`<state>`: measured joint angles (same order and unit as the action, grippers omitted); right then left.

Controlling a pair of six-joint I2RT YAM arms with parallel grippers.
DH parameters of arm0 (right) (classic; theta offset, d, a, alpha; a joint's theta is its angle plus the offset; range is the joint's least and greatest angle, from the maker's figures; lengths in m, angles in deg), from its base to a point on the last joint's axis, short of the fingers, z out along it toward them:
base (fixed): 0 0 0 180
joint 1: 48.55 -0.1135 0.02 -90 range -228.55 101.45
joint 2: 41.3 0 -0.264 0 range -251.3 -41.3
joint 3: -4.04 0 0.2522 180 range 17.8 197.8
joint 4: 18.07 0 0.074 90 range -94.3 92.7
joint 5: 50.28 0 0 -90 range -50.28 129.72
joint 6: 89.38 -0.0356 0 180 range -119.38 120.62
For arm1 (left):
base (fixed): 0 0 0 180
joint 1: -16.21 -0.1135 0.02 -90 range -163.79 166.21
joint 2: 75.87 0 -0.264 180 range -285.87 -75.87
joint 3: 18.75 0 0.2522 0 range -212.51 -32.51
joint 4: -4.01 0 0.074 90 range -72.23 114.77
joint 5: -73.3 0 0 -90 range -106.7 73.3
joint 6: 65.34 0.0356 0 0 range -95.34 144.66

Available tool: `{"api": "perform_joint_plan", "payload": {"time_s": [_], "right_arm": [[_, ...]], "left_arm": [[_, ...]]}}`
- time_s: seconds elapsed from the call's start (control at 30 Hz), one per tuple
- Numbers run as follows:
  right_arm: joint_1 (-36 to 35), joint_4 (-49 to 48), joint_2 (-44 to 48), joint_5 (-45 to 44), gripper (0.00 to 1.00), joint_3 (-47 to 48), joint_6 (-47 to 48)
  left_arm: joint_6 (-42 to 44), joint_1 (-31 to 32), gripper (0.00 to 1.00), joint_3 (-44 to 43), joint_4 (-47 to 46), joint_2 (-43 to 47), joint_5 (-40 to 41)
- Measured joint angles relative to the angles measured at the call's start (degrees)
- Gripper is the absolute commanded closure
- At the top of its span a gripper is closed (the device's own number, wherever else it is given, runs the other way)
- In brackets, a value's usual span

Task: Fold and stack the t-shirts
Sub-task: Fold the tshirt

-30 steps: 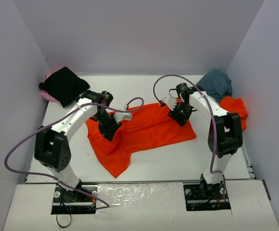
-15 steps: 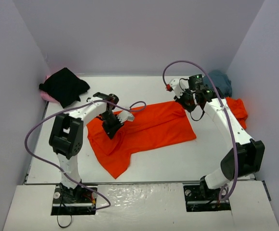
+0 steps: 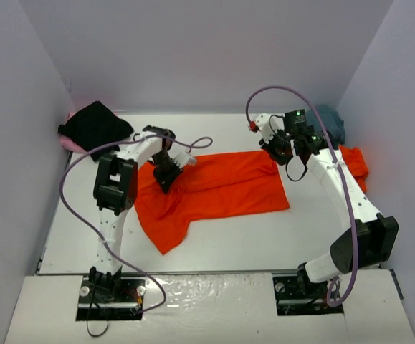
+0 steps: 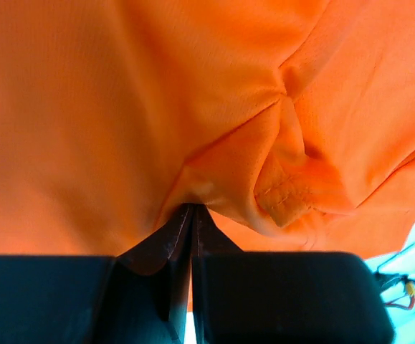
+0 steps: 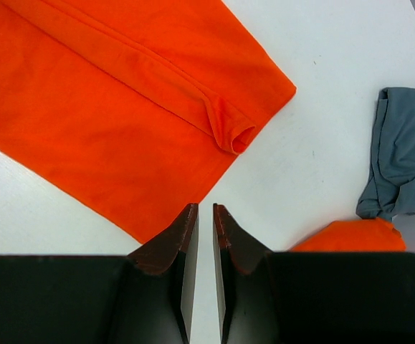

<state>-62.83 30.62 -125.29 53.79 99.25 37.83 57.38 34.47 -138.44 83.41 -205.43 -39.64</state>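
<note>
The big orange t-shirt (image 3: 229,188) lies spread out in the middle of the white table (image 3: 264,233). It is a bit crumpled on its left side. The left gripper (image 3: 168,174) is down on that crumpled side. Its fingers are pressed tight together on a little fold of the orange cloth.

The right gripper (image 3: 274,148) hangs over the far right corner of the shirt. Its fingers are nearly together with just a thin slit, and there is nothing between them.

I think the step is to get the shirt flat so it can be folded. To do it well, the right gripper should open up and go down to the corner where the edge curls over. It should pinch only that edge. Then both should pull gently apart so the wrinkles go away. If they pull too hard, the cloth may slip out.

The black t-shirt (image 3: 94,127) sits at the far left. The teal-grey t-shirt (image 3: 330,120) and a second orange t-shirt (image 3: 352,161) sit at the far right.
</note>
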Motion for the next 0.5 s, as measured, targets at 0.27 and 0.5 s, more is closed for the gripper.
{"api": "perform_joint_plan", "payload": {"time_s": [0.27, 0.5], "right_arm": [[-1.2, -0.7, 0.0, 0.4, 0.84, 0.4, -1.4], [-3.7, -2.0, -2.0, 0.1, 0.84, 0.4, -2.4]], "left_arm": [[-5.3, -1.7, 1.00, -17.0, 2.6, -9.1, 5.6], [-6.6, -1.9, 1.00, -31.5, 4.8, -16.6, 9.3]]}}
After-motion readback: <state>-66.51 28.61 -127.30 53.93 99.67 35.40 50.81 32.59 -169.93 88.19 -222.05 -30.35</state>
